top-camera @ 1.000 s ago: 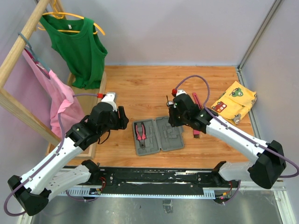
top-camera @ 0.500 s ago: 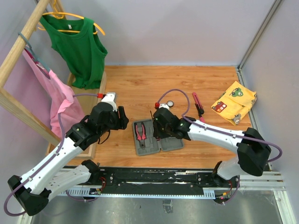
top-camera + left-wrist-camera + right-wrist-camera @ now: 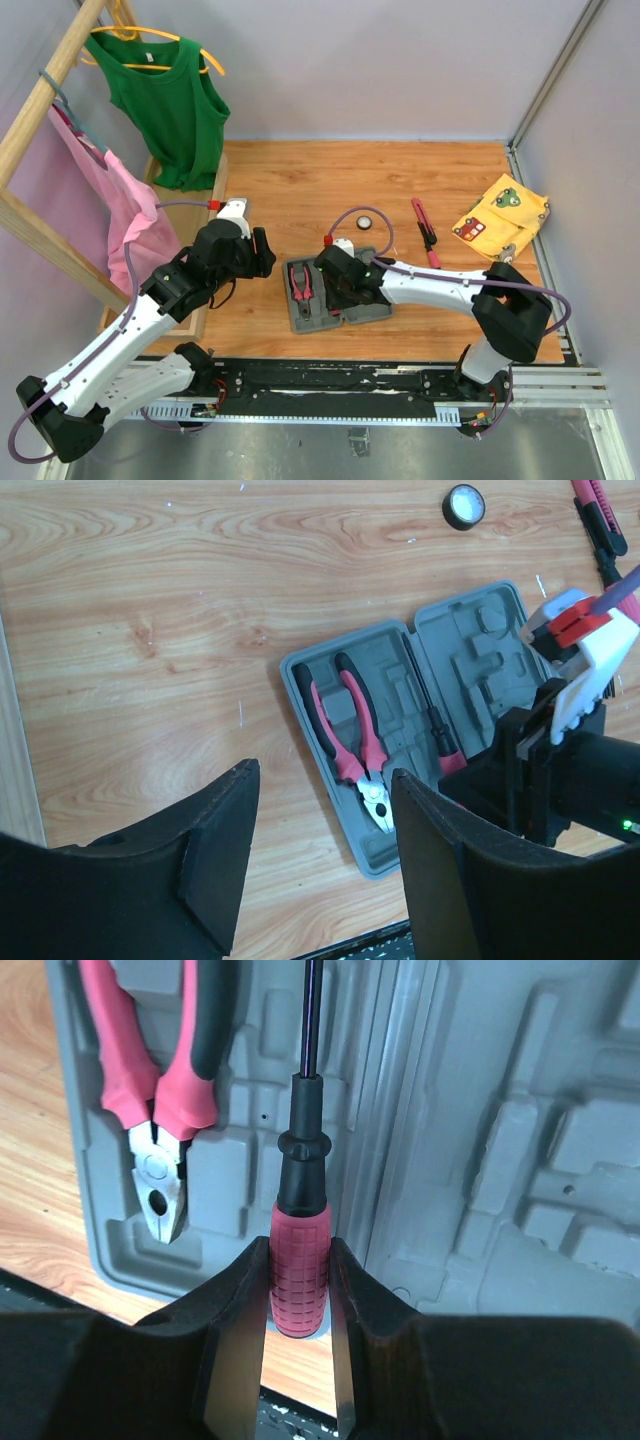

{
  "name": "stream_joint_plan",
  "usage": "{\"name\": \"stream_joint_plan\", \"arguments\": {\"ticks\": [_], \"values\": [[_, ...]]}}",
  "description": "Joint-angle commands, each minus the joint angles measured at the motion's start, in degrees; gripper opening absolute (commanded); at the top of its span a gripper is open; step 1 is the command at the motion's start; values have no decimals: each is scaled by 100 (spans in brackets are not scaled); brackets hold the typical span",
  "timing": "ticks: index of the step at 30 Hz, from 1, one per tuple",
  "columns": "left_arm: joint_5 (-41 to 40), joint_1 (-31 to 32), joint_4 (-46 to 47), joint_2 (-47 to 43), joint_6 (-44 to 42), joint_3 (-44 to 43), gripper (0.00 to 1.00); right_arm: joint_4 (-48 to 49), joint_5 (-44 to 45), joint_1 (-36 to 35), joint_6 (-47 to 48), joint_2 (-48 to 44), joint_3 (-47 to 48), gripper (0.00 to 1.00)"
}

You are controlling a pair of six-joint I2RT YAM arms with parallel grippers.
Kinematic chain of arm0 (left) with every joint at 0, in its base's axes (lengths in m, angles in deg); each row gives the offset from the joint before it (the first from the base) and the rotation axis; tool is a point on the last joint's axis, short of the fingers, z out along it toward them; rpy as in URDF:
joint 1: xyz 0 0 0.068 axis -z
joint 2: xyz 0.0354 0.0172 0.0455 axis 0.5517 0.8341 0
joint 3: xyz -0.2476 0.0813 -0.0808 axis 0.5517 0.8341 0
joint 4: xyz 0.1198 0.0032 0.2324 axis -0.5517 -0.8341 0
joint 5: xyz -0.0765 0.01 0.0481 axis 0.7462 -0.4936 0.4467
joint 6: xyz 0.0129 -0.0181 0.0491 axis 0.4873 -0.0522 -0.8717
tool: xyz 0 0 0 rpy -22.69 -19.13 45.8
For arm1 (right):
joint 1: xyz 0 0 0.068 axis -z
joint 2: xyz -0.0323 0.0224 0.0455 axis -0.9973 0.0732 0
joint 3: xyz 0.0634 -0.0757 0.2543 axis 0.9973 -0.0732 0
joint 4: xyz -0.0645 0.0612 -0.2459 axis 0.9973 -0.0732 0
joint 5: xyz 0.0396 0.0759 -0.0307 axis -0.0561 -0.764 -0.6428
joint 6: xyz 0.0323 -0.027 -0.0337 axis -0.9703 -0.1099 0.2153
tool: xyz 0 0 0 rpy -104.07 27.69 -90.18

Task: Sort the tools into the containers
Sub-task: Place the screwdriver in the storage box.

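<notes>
Green top (image 3: 175, 100), pink garment (image 3: 125, 205), yellow cloth (image 3: 500, 222)

The light is bright and even over the table (image 3: 300, 180) — soft, from above, with only faint, smudged shadows under my arms. The overhead view is sharp throughout, with no glare on the wood.

From my left wrist, my left fingers (image 3: 215, 850) are dark, soft-edged slabs along the bottom with almost no detail in them, while the case (image 3: 480, 670) beyond is crisp and evenly lit.

From my right wrist, my right fingers (image 3: 225, 1330) fall to near-black low in the frame. The screwdriver (image 3: 300, 1280) handle is sharp — the grey moulding on the right looks pale and slightly washed.
</notes>
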Motion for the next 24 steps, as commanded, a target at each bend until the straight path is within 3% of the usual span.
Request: {"name": "stream_joint_plan", "arguments": {"ticks": [1, 15, 24], "values": [[38, 17, 200, -50, -79, 41, 60, -6, 163, -120, -169, 238, 104, 9], [25, 17, 204, -44, -79, 41, 60, -438, 427, -230, -161, 400, 351, 31], [16, 17, 195, -35, -71, 40, 60, -781, 684, -367, -97, 115, 549, 37]]}}
